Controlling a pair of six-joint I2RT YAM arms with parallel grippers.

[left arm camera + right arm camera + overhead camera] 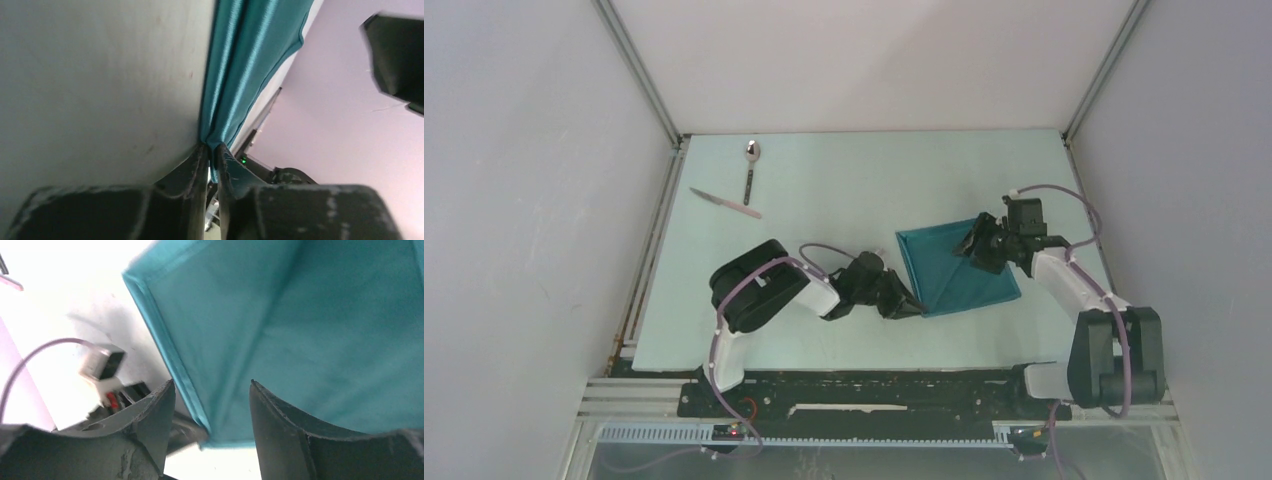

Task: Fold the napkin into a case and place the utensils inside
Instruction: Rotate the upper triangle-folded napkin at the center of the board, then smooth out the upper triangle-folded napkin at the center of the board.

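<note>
Your left arm [764,290] lies low over the table [844,180]. Its elbow is folded back near the base and its forearm stretches to the right, so the left pincer [911,305] meets the near left corner of the napkin [954,272]. In the left wrist view its fingers [192,170] are pressed almost together, with the teal corner pinched between the tips right at the table surface.

Your right arm [1064,280] stands up from its base at the near right and bends back toward the left. The right pincer [974,243] hovers above the middle of the napkin. In the right wrist view its jaws stand wide apart and the hemmed edge of the cloth runs into the gap. Neither finger touches it.

The napkin lies right of the table's middle. The spoon [751,168] and knife [724,203] lie near the far left corner, well apart from the cloth, with the end of the spoon's handle just beside the knife.
</note>
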